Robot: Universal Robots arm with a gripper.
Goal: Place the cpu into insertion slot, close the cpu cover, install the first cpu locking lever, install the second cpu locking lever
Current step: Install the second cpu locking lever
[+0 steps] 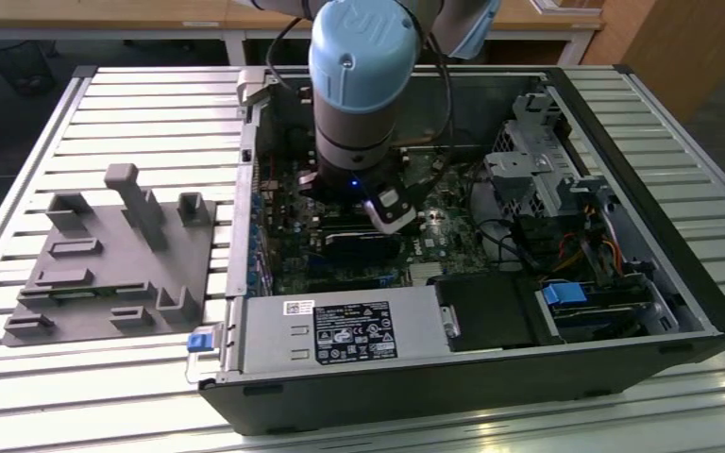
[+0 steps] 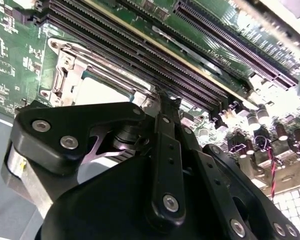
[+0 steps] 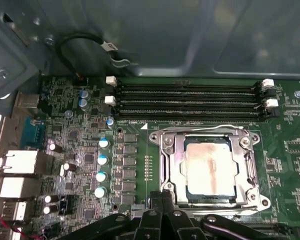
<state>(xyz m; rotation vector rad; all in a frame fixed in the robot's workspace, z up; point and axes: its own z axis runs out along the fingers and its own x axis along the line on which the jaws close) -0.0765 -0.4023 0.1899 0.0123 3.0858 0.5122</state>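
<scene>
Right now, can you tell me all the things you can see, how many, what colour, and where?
computer case: one, black, lying open on the slatted table
green circuit board: one, inside the case
long memory slots: four, black, beside the socket
cpu: one, silvery-beige, in the insertion slot
cpu cover: one, silver, closed around the chip
grey holder tray: one, on the table, exterior view's left
robot arm: one, light blue, over the case
hand: one, black, at the socket's edge

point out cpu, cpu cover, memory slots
cpu (image 3: 210, 167), first wrist view, middle of its metal top.
cpu cover (image 3: 172, 165), first wrist view, side bar of the frame.
memory slots (image 3: 190, 100), first wrist view, mid-length of the rows.
</scene>
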